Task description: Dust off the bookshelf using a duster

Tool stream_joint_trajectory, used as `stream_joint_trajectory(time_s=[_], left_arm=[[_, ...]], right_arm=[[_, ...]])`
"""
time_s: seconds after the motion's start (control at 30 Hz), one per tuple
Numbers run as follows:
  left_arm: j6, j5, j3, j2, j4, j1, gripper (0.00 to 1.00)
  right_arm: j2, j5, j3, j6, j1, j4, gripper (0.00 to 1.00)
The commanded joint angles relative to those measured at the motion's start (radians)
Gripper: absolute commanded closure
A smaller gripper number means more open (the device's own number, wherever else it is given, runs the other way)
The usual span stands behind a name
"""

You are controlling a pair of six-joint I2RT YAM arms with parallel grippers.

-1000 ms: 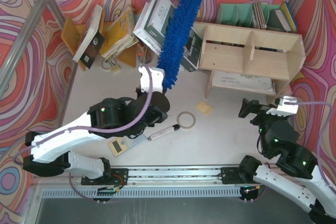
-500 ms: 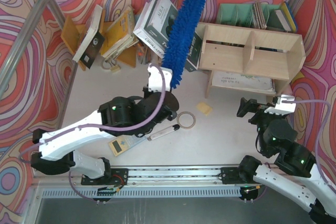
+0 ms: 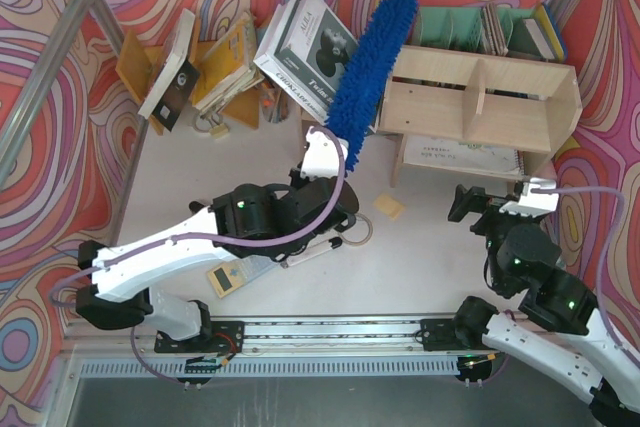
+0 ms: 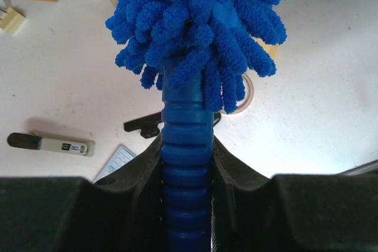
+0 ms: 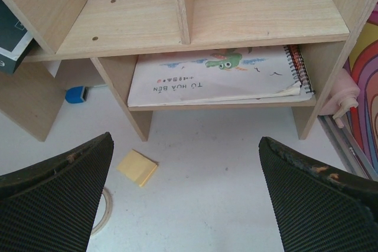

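The blue fluffy duster (image 3: 368, 65) stands tilted, its tip by the left end of the pale plywood bookshelf (image 3: 520, 107). My left gripper (image 3: 327, 162) is shut on its ribbed blue handle (image 4: 186, 163), and the shaggy head (image 4: 198, 25) fills the top of the left wrist view. My right gripper (image 3: 492, 205) is open and empty, high in front of the bookshelf (image 5: 236, 19). A spiral notebook (image 5: 215, 78) lies on the lower shelf.
Books (image 3: 305, 47) lean left of the shelf, more stand behind it (image 3: 490, 27). A yellow sticky pad (image 3: 389, 207), a tape ring (image 3: 355, 229), a calculator (image 3: 226, 278) and a marker (image 4: 50, 143) lie on the white table.
My left arm has moved slightly right with the duster, bringing its head closer to the bookshelf's left end. The right arm barely moved.
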Motion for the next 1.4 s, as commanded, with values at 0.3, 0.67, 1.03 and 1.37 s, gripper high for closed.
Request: stream_joint_trajectory(time_s=[0.3,0.67,1.03,1.37], left_arm=[[0.026,-0.108,-0.042,-0.134,0.011,0.047,1.0],[-0.018,-0.006,-0.102,-0.099,0.049,0.058,1.0],[0.076,-0.13,-0.024,-0.175,0.02,0.063,1.0],[0.04,-0.077,-0.06,-0.175,0.033,0.064,1.0]], right_arm=[[0.101,0.095,0.101,0.021,0.001,-0.042,0.03],[0.148,0.089,0.057,0.075,0.0,-0.035,0.03],[0.137,0.088,0.047,0.07,0.001,-0.027,0.03],[0.132,0.083,0.039,0.059,0.0,-0.014,0.03]])
